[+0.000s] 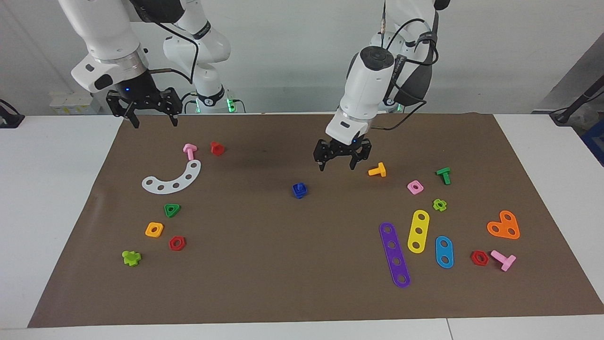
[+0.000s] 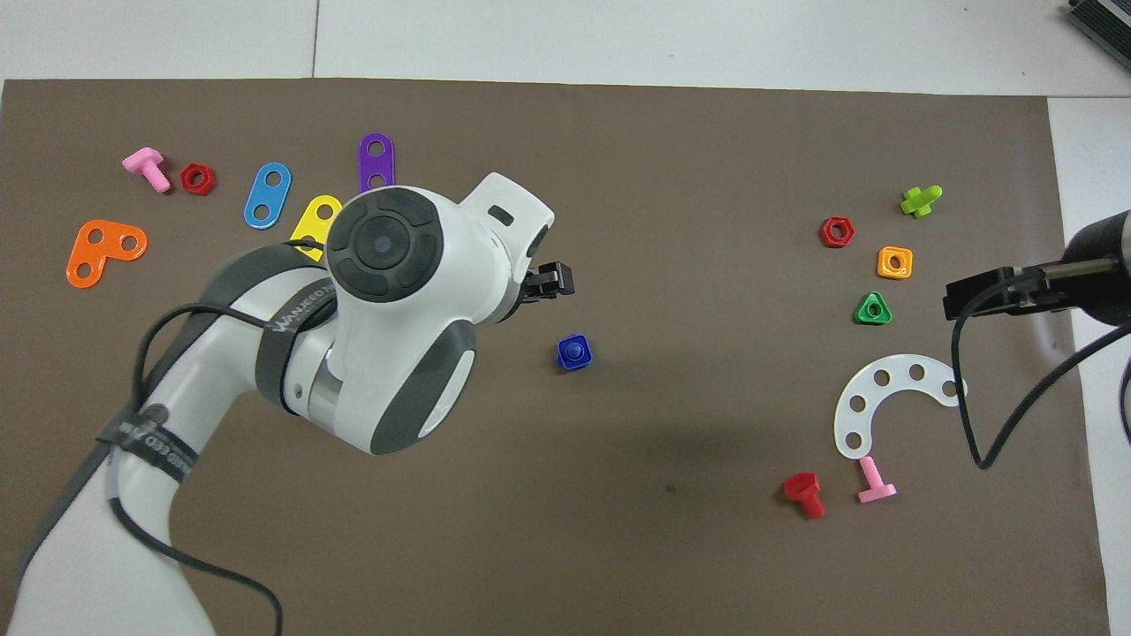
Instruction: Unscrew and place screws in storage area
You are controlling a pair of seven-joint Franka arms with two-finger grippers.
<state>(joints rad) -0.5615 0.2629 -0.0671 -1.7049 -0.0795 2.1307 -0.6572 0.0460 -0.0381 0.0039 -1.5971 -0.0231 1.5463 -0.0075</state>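
One blue bolt (image 1: 299, 190) sits untouched mid-mat. Left gripper (image 1: 341, 159) is held spread and empty at its 1 o'clock in the facing view; descent and re-centring needed. Right gripper (image 1: 143, 109), also spread, is parked waiting.

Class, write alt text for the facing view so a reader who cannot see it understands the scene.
The left gripper hangs open above a brown mat, just above a small blue bolt assembly at the mat's middle. The right gripper waits open high over the mat's end at the left of the view, with colourful toy nuts, bolts and strips scattered toward both ends.
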